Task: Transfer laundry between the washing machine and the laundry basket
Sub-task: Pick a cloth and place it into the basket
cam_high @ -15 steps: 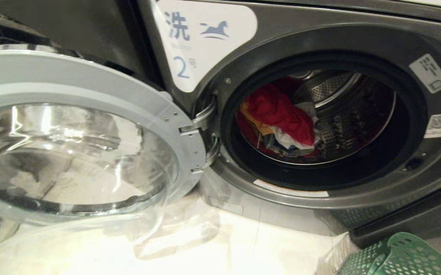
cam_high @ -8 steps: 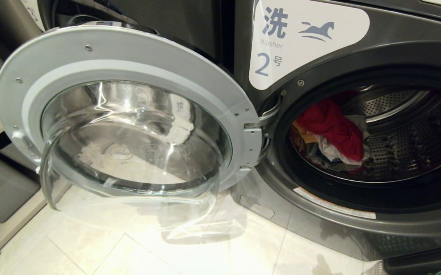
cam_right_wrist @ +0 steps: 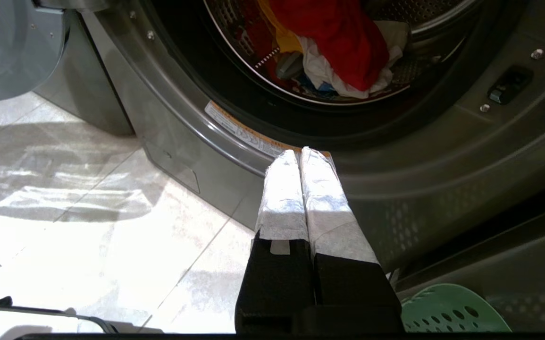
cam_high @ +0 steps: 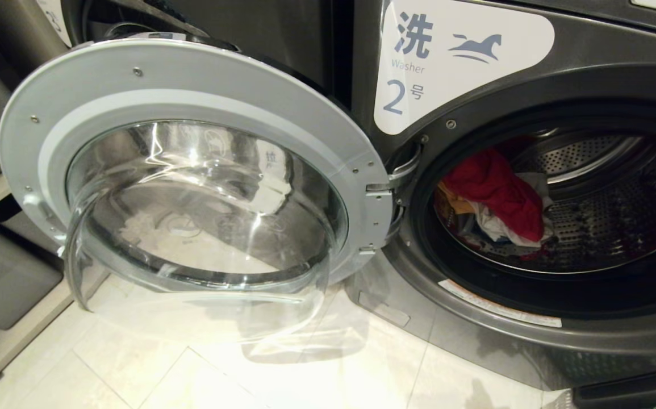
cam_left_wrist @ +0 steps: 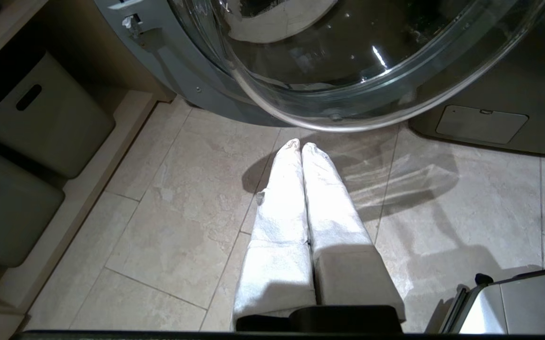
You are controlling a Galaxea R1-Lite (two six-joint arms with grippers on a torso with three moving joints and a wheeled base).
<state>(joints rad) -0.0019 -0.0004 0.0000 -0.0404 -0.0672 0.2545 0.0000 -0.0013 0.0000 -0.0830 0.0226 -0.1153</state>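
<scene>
Head view: washing machine [cam_high: 475,62] no. 2, round door [cam_high: 186,165] swung fully open to the left. Drum [cam_high: 606,210] holds the laundry [cam_high: 498,196]: a red garment heaped over white and orange-yellow cloth, at the drum's left side. Neither arm in view.

Left wrist view: left gripper [cam_left_wrist: 300,146] with wrapped fingers pressed together, empty, over the tiled floor [cam_left_wrist: 182,212] just below the door glass. Grey storage bins [cam_left_wrist: 41,113] to one side.

Right wrist view: right gripper [cam_right_wrist: 299,152] likewise closed, nothing held, in front of the washer's lower rim, apart from the clothes. Laundry basket [cam_right_wrist: 447,314], green, perforated; only its edge shows, contents cannot be told.

Judgement: cloth is light, limp, likely to drape and snag. Pinch the red garment's raised fold on top.
</scene>
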